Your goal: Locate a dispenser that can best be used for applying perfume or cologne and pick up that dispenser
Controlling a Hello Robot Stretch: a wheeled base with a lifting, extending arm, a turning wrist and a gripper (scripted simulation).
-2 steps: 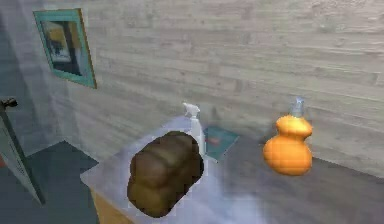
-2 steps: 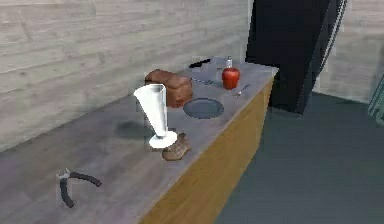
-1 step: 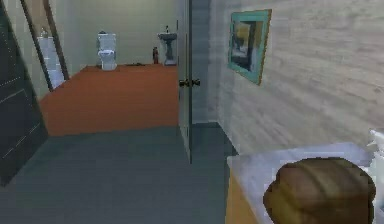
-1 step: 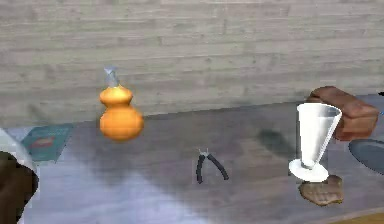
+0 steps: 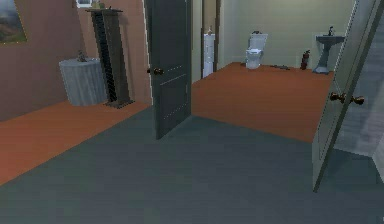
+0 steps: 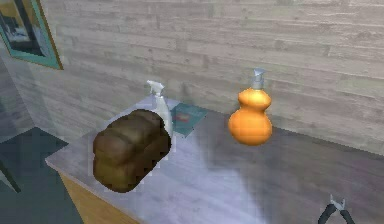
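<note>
Arm side view: the spray bottle [image 6: 155, 92] stands on the surface [image 6: 220, 180], with a bread loaf [image 6: 132, 150] at its 6 o'clock and an orange bottle [image 6: 250, 117] at 3. I judge it located but not picked up. The end effector [image 6: 335, 212] is well apart at 5 o'clock, and I cannot tell whether it holds anything.

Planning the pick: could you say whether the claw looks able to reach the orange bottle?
Probably yes: only bare countertop lies between the claw and the orange bottle, and the brown loaf sits well to its left.
</note>
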